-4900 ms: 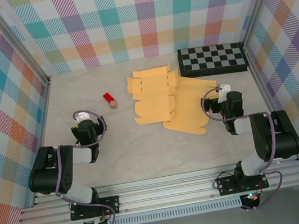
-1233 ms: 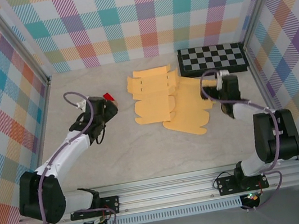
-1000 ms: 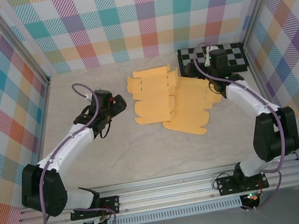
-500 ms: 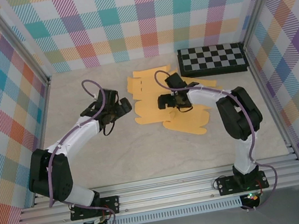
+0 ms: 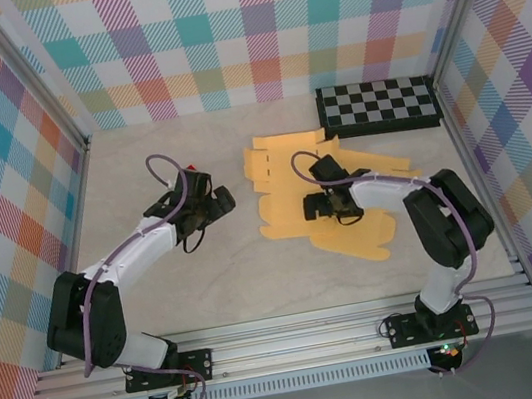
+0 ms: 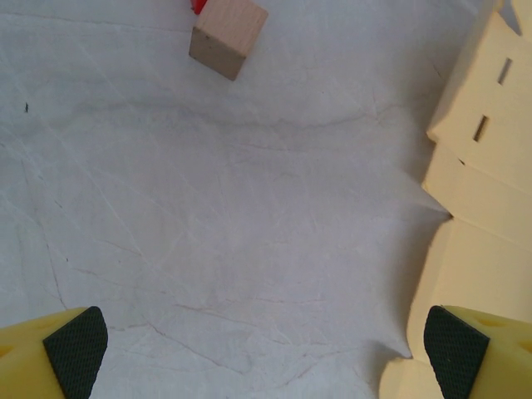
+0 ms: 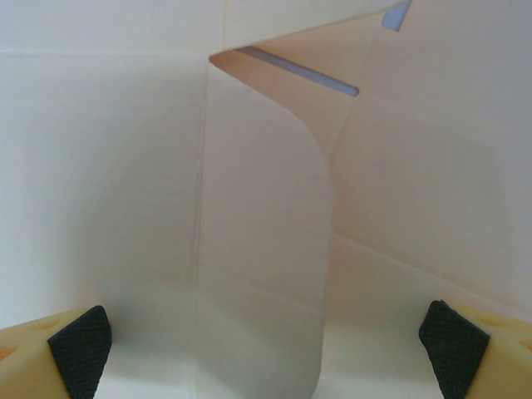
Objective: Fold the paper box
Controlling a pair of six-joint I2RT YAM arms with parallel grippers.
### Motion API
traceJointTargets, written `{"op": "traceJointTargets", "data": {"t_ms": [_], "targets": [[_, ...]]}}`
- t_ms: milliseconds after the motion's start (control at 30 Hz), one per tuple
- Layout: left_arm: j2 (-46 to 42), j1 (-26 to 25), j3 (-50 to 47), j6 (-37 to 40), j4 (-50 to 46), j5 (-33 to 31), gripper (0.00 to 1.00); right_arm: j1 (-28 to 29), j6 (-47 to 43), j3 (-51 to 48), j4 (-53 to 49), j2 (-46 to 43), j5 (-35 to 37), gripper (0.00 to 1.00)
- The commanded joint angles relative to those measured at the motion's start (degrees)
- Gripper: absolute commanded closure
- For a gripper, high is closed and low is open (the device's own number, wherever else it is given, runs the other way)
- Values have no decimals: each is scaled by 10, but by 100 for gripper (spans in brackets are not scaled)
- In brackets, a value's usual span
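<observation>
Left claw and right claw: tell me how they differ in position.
The left claw hangs mostly over bare table, at the edge of the paper box sheet; the right claw hangs squarely over the sheet. The left claw has a wooden block ahead of it; the right claw has a curved flap ahead. Shared: both are open, holding nothing.

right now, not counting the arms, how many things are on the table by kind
paper box sheets: 2, overlapping
checkerboard: 1
red-and-wood block: 1 (could be two pieces touching, cannot tell)
total: 4
</observation>
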Motion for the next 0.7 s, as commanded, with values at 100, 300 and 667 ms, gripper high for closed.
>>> {"op": "traceJointTargets", "data": {"t_ms": [100,300,667], "targets": [[-30,-40,-31,-27,9,11,0,-10,47,-105,-108,-102,11,0],[24,-63,8,18,88,81,0,-11,18,-54,-171,-208,7,0],[303,-64,262,111,110,218,19,-16,-29,17,-199,-266,1,0]]}}
